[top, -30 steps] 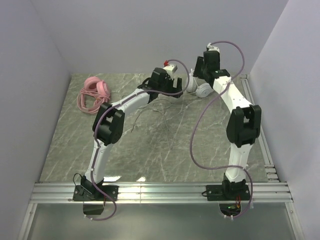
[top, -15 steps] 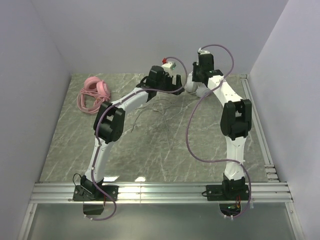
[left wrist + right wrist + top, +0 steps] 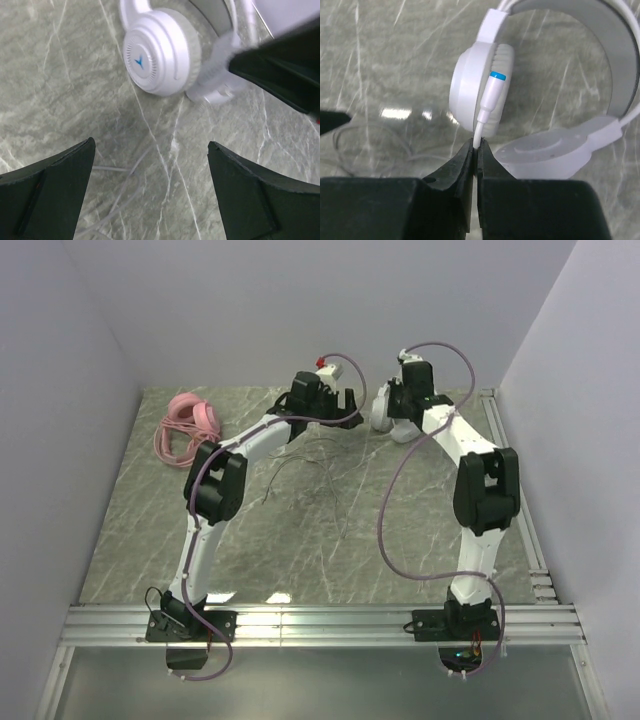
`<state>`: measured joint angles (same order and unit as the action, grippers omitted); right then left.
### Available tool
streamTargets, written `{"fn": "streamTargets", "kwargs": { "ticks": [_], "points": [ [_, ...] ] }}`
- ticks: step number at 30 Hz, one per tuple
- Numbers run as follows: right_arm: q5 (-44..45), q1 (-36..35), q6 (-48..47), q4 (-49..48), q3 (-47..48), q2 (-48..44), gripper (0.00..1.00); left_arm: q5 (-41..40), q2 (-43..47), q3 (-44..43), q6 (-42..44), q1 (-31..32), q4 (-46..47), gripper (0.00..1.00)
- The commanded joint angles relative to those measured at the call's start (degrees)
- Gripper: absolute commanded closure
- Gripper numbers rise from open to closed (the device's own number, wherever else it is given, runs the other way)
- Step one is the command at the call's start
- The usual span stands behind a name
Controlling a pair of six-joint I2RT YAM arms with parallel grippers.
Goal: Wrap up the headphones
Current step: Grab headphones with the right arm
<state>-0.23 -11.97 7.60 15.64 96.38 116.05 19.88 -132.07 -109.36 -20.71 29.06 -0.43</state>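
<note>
Shows the right jaws clamped together on the thin cable [image 3: 479, 135] just below its plug [image 3: 490, 95], at an ear cup [image 3: 470, 92] of the white headphones [image 3: 392, 415]. Shows the left jaws spread wide, holding nothing, poised just left of the same headset.

For a clean wrap, probably best to keep the pinch close to the plug, draw in the slack without tugging the socket, and steady the headband [image 3: 620, 60] with the free jaws.

Places the white headphones at the far side of the table [image 3: 300, 550], right of centre: white shells, grey padding, loose cable trailing toward the near left. Leaves the pink headphones [image 3: 190, 415] well apart at the far left, cable bundled beside.
</note>
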Motion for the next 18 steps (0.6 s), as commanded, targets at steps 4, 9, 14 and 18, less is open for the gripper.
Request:
{"fn": "streamTargets", "kwargs": {
  "ticks": [4,9,14,18],
  "points": [
    [-3.72,-2.45,1.1,-2.72,-9.7,-14.42,0.99,4.99,6.47,0.11,-4.25,-2.95,-1.07,0.03],
    [-3.2,-5.08,1.72,-0.88,-16.12,-22.26,0.99,6.66,9.46,1.61,-4.08,-4.1,-2.12,0.04],
    [-2.06,-10.0,2.86,1.41,-21.66,-30.26,0.99,11.66,11.22,1.61,-2.85,-4.19,-3.44,0.04],
    [-1.53,-14.04,4.88,3.16,-26.76,-34.91,0.98,12.56,12.54,2.92,-2.32,-4.19,-4.76,0.05]
  ]
}}
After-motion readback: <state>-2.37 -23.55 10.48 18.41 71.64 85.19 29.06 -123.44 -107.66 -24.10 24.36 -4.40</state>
